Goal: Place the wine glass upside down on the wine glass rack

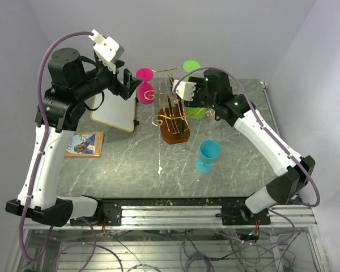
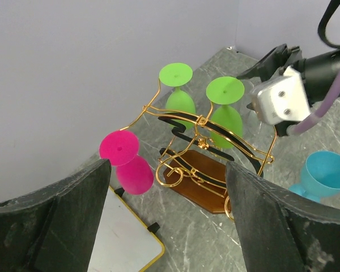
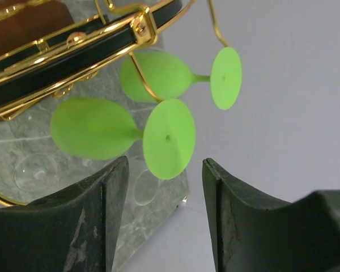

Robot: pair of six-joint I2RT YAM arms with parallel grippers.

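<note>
The right end effector (image 3: 164, 161) is standing with its fingers apart just beside the rack (image 1: 173, 122). The round foot of a green glass (image 3: 90, 136) is sitting in the gap between them, clear of both. That glass is hanging upside down from the rack, next to a second green glass (image 3: 158, 73) hanging the same way. A pink glass (image 2: 133, 173) is hanging inverted on the rack's left side. The left end effector (image 2: 169, 165) is hovering left of the rack, fingers wide apart. A blue glass (image 2: 328, 170) is standing upright on the surface (image 1: 130, 164), near the rack's base.
</note>
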